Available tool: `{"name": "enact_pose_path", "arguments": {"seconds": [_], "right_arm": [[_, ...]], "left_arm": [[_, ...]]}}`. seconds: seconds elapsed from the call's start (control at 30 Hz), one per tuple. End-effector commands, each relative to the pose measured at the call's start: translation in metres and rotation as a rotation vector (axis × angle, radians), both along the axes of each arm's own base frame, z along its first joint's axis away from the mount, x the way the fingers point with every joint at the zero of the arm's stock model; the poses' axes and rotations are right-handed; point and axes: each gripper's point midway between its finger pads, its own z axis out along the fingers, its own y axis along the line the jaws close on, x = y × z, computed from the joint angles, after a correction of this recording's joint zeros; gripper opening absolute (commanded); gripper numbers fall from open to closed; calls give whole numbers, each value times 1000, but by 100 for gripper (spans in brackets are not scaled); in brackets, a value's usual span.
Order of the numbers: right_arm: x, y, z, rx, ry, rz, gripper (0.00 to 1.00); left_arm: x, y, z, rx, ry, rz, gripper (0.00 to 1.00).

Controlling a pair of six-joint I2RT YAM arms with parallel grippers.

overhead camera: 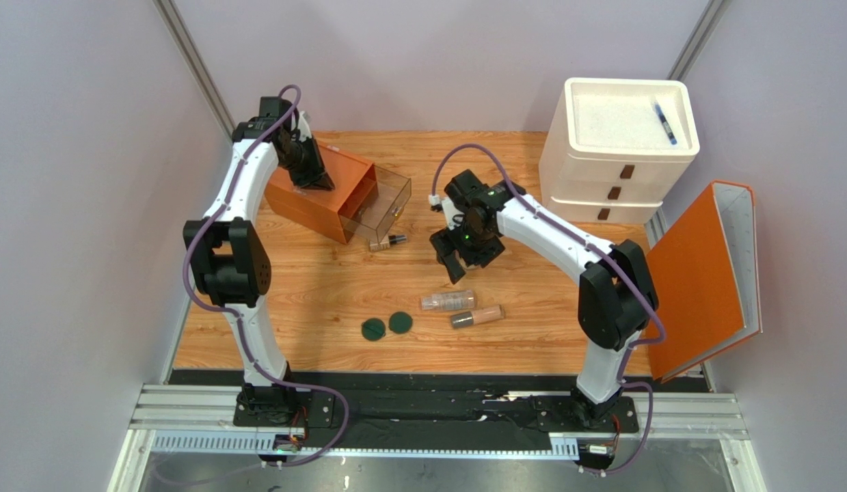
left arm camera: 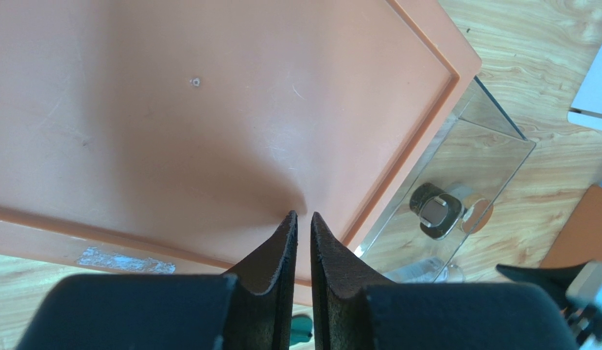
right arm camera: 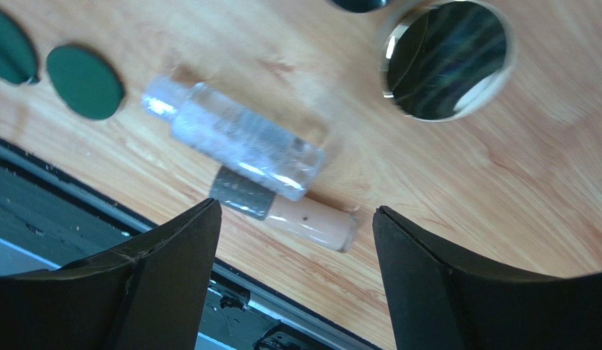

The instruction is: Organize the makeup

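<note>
Two bottles of the makeup lie side by side near the table's front: a clear bottle [overhead camera: 448,301] [right arm camera: 238,142] and a beige bottle [overhead camera: 477,317] [right arm camera: 304,219] with a grey cap. Two dark-green discs [overhead camera: 374,329] [overhead camera: 401,322] [right arm camera: 85,82] rest to their left. A third small bottle [overhead camera: 388,243] lies by the pulled-out clear drawer [overhead camera: 384,197], which holds a black round cap [left arm camera: 435,211]. My right gripper [overhead camera: 456,269] [right arm camera: 296,209] hovers open and empty above the two bottles. My left gripper [overhead camera: 316,182] [left arm camera: 304,215] rests on the orange drawer box [overhead camera: 312,205] [left arm camera: 209,109], jaws nearly together, holding nothing.
A round tan-rimmed item with a dark mirror-like face [right arm camera: 446,58] sits just beyond my right gripper. A white drawer unit [overhead camera: 617,149] with a blue pen [overhead camera: 665,121] on top stands at the back right. An orange binder [overhead camera: 705,277] leans at the right edge.
</note>
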Motion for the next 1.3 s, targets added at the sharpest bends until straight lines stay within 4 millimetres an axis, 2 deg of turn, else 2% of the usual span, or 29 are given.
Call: {"name": "enact_pose_path", "arguments": {"seconds": [0.0, 0.1, 0.17, 0.27, 0.37, 0.47, 0.57, 0.77, 0.87, 0.97, 1.0, 1.07, 1.1, 1.2, 1.27], "right_arm": [[-25, 28, -1, 6, -61, 181, 80], [-34, 39, -13, -74, -103, 249, 80], [-31, 38, -22, -144, -142, 266, 81], [-33, 49, -34, -176, -168, 319, 81], [-25, 55, -40, -199, -220, 342, 81], [-14, 52, -51, -251, -246, 343, 82], [-12, 52, -62, -276, -231, 348, 80], [-16, 52, -83, -299, -182, 357, 75], [-10, 51, -91, -321, -190, 347, 70], [-3, 51, -88, -325, -224, 336, 63], [0, 51, -88, -327, -236, 334, 44], [6, 49, -83, -335, -266, 322, 27], [9, 49, -80, -336, -282, 316, 13], [15, 45, -72, -359, -329, 297, 0], [18, 43, -64, -366, -354, 287, 0]], "left_arm": [[3, -3, 0, -20, -22, -42, 18], [1, -3, -5, -17, -8, -55, 18], [-1, -3, -7, -11, 2, -63, 18], [-2, -3, -9, -9, 8, -73, 18], [-3, -2, -10, -3, 14, -86, 19], [-4, -2, -9, 2, 17, -96, 19], [-4, -2, -10, 1, 22, -103, 19], [0, -5, -10, -14, 22, -112, 19], [2, -6, -9, -19, 21, -113, 19], [2, -5, -10, -18, 24, -111, 19], [2, -5, -10, -18, 25, -111, 19], [2, -5, -11, -17, 28, -110, 19], [2, -5, -11, -17, 29, -109, 19], [2, -5, -13, -18, 35, -104, 19], [3, -6, -13, -24, 36, -104, 19]]}}
